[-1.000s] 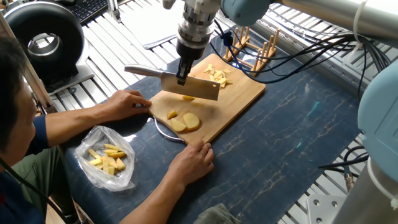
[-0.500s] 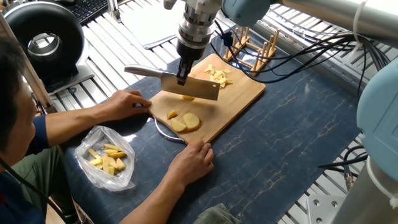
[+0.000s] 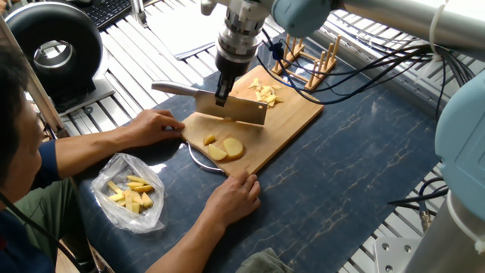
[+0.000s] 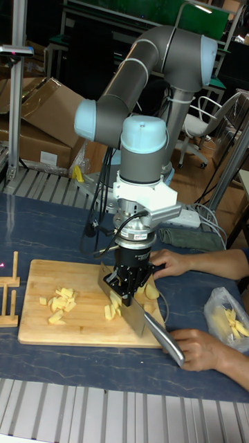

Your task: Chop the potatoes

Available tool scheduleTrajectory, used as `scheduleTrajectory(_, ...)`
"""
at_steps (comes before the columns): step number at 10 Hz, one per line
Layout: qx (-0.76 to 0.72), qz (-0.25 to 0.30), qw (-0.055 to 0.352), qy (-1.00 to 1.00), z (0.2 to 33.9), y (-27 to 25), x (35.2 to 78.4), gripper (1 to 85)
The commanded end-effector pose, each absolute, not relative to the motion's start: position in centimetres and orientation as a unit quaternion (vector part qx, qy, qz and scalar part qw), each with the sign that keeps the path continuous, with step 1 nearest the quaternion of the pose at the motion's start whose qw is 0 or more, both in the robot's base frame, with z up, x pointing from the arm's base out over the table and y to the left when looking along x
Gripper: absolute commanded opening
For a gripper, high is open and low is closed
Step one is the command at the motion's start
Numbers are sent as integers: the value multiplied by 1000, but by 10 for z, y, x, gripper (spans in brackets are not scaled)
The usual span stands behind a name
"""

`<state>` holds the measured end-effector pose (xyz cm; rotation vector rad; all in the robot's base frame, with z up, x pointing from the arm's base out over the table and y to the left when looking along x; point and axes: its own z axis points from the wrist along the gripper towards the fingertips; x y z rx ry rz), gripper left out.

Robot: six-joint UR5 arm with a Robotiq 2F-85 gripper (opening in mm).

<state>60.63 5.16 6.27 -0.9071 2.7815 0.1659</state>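
My gripper (image 3: 223, 95) is shut on a cleaver (image 3: 241, 111), held by its spine above the wooden cutting board (image 3: 292, 114). The blade edge is down at the board's middle and the handle (image 3: 173, 88) points left. Two potato slices (image 3: 227, 149) and a small piece (image 3: 209, 139) lie at the board's near end. A pile of chopped potatoes (image 3: 264, 93) sits at the far end. In the tall fixed view the gripper (image 4: 130, 289) holds the cleaver (image 4: 136, 313) just beside small cut pieces (image 4: 111, 309), with the chopped pile (image 4: 60, 304) to the left.
A person's hands (image 3: 155, 125) (image 3: 236, 194) rest at the board's near corners. A clear plastic bag (image 3: 130, 193) of yellow pieces lies left of the board. A wooden rack (image 3: 312, 62) stands behind it. Cables (image 3: 379, 68) run at the back right.
The cleaver has dropped slightly, and the small potato piece that showed under the blade's edge is now covered. The hands and other pieces have not moved.
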Motion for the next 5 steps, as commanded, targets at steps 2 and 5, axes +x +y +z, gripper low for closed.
scheduleTrajectory(2,-309,58,103,944,71,43,608,10)
scheduleTrajectory(5,-275,78,49,957,136,33,598,10)
